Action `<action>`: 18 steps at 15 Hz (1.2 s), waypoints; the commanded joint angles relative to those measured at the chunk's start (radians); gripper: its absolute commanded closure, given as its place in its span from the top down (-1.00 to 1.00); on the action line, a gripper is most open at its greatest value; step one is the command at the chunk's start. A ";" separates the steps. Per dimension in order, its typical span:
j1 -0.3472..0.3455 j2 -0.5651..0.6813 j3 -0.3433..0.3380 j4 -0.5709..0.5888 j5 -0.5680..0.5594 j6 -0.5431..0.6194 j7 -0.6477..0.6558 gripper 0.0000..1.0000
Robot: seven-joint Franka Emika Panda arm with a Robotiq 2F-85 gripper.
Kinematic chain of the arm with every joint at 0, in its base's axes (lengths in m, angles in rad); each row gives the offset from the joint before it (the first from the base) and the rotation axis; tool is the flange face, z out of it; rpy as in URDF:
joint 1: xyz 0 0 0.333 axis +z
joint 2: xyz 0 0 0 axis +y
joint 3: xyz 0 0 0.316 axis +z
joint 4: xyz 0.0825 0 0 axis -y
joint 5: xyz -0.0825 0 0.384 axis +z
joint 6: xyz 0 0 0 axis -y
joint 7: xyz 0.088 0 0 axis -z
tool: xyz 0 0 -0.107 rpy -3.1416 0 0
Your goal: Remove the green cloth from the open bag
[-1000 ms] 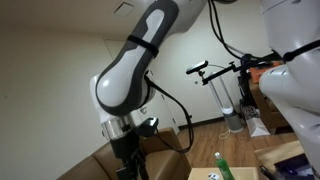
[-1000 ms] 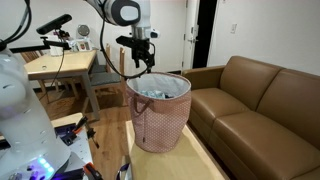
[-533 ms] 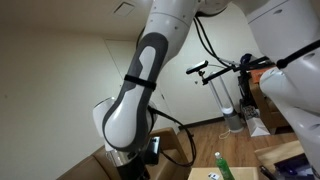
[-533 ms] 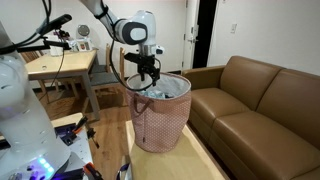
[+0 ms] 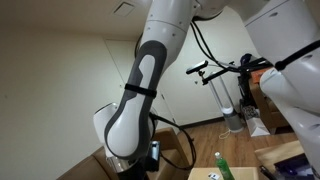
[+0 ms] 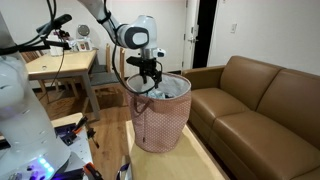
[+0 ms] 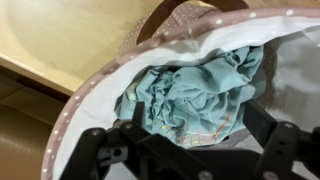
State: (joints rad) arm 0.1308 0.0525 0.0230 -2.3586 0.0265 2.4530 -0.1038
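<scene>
Open from above: the bag's mouth gapes wide under the spread claw, white lining walling in the green cloth. A handle arches over one rim; the sofa stands just beside the bag, the desk farther off.

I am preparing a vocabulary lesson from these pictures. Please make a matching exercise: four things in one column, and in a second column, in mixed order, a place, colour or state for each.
Column one:
1. green cloth
2. bag
3. sofa
4. pincer

Column two:
A. brown, beside the bag
B. open, at the bag's mouth
C. crumpled inside the bag
D. pinkish with small dots, white lining

Pairs: 1-C, 2-D, 3-A, 4-B.
</scene>
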 commanded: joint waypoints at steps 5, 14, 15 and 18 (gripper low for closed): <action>0.025 0.285 0.052 0.174 -0.160 0.037 0.064 1.00; 0.151 0.568 -0.064 0.378 -0.398 0.108 0.269 1.00; 0.152 0.585 -0.063 0.391 -0.394 0.111 0.261 1.00; 0.133 0.631 -0.042 0.423 -0.364 0.139 0.222 1.00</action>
State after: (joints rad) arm 0.2766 0.6231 -0.0292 -1.9798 -0.3397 2.5469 0.1350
